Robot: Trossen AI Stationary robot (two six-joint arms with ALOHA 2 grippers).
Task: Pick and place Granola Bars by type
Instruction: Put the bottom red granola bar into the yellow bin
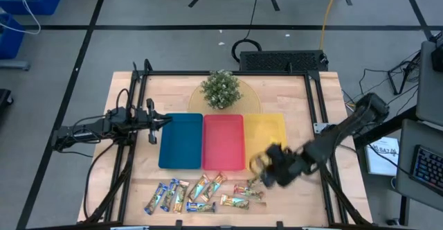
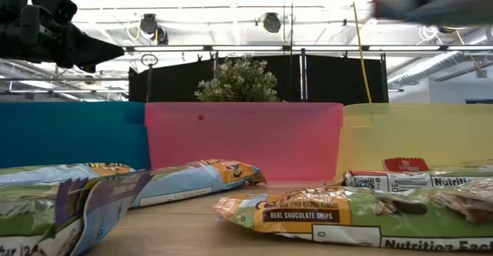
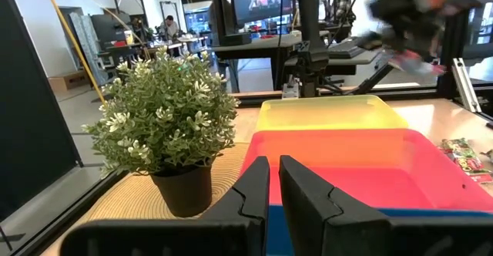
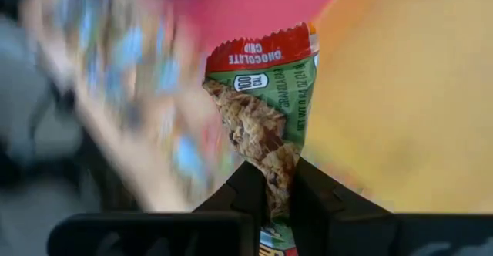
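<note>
The right pincer (image 4: 279, 180), pinching a red-green granola bar (image 4: 266, 109) by one end so it hangs free, hovers beside the yellow tray (image 1: 266, 129), the remaining bars (image 1: 201, 194) nearby on the table (image 1: 124, 181), while the left pincer (image 3: 274, 180) waits slightly open.

The bar (image 4: 266, 125) in my right claw (image 4: 279, 180) says "CHOCOLATE CHIP" on its red top, upside down, and "100" in a small circle. In the low view, a green bar (image 2: 323, 216) at 5 o'clock says "REAL CHOCOLATE CHIPS".
</note>
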